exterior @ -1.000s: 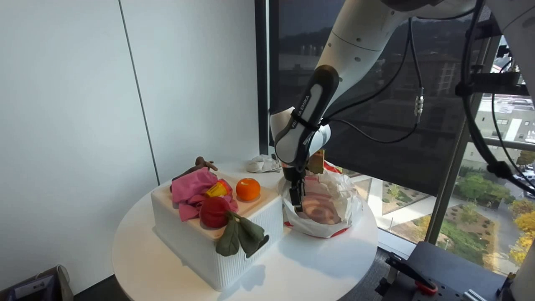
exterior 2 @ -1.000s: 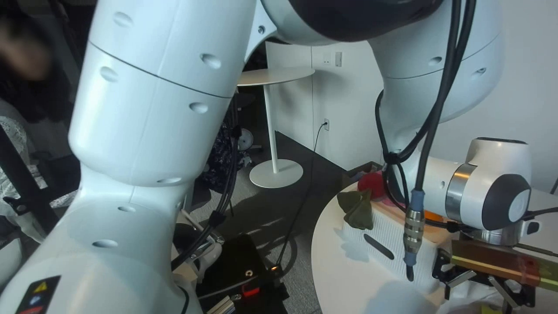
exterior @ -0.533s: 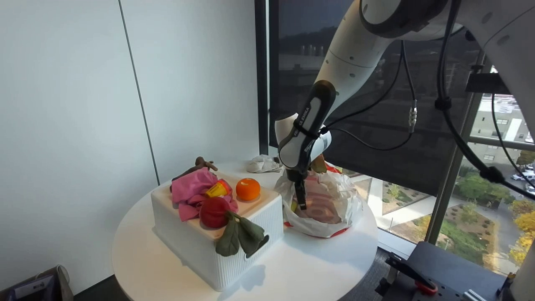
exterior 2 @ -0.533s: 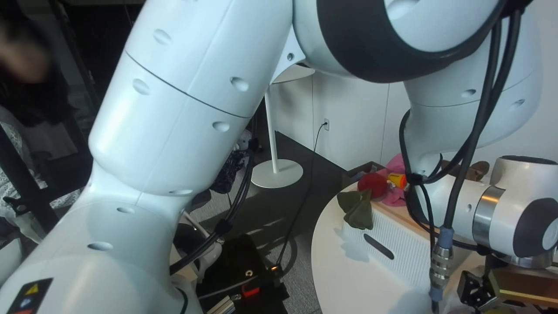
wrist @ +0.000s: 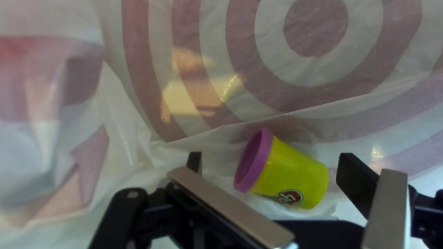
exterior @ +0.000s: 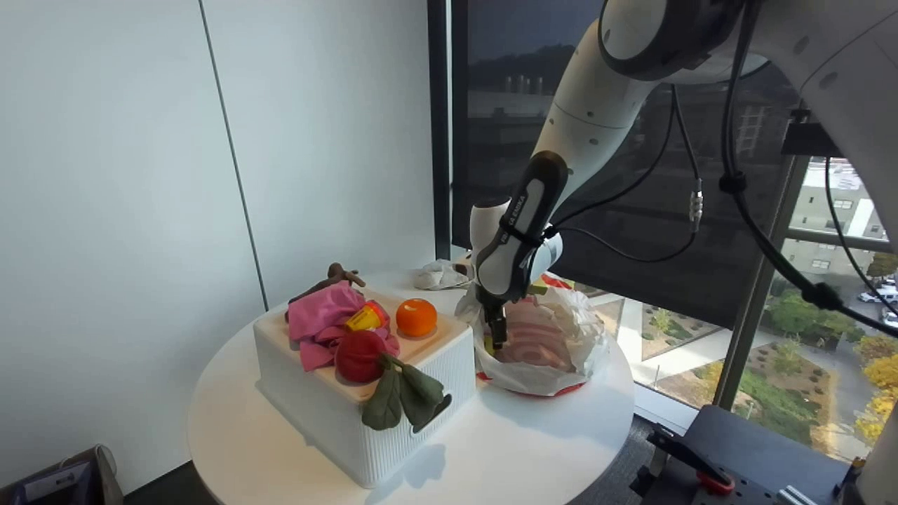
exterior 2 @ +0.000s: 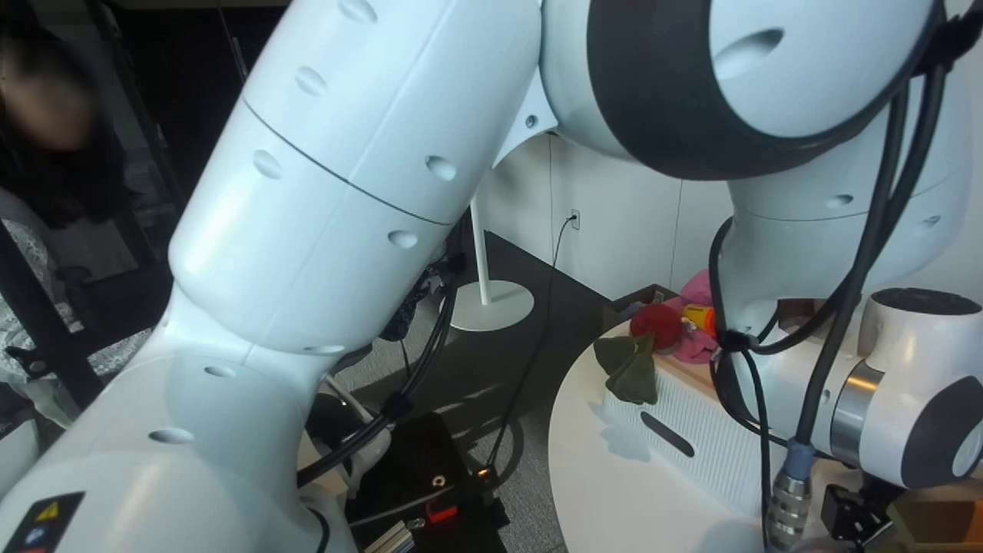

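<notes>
My gripper (wrist: 270, 165) is open. In the wrist view its two fingers stand apart on either side of a small yellow tub (wrist: 292, 173) with a purple lid. The tub lies tilted on a white plastic bag (wrist: 193, 148) with red rings, and neither finger visibly touches it. In an exterior view the gripper (exterior: 497, 335) points down into the opening of the bag (exterior: 540, 382). A bit of the yellow tub (exterior: 489, 344) shows beside the fingers there. In an exterior view the gripper (exterior 2: 856, 514) is partly cut off by the frame edge.
A white ribbed box (exterior: 421, 414) stands beside the bag on a round white table (exterior: 561, 456). On it are an orange (exterior: 417, 318), a pink cloth (exterior: 326, 312), a yellow-red tub (exterior: 367, 317), a red fruit with leaves (exterior: 359, 356) and a brown item (exterior: 337, 275). Crumpled white material (exterior: 442, 275) lies behind.
The arm has come down, and the wrist has moved lower and a little to the right in both exterior views. The yellow tub has come into sight beside the fingers. The box's objects have not moved.
</notes>
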Available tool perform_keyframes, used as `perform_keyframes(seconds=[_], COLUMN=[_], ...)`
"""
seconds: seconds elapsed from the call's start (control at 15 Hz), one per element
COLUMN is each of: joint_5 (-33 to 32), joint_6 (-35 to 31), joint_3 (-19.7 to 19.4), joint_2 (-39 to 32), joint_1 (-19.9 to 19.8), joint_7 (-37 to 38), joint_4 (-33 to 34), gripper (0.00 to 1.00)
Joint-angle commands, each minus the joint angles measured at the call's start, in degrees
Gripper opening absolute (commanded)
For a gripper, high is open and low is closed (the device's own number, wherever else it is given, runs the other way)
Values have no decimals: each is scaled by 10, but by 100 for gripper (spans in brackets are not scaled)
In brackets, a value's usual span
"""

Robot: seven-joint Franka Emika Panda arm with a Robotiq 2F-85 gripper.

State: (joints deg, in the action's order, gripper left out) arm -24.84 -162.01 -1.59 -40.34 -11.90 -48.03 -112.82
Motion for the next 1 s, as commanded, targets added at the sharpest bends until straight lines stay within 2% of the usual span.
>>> perform_keyframes(seconds=[0.0,0.47,0.73,0.8,0.87,0.93], joint_5=[6,21,18,18,17,17], joint_6=[-17,-45,-48,-49,-49,-51], joint_3=[13,45,48,48,48,47], joint_2=[-14,-22,-27,-28,-28,-28], joint_1=[-15,-34,-33,-33,-33,-33], joint_7=[-38,-73,-88,-92,-96,-99], joint_4=[6,-8,-10,-10,-11,-12], gripper=[100,100,100,75,74,66])
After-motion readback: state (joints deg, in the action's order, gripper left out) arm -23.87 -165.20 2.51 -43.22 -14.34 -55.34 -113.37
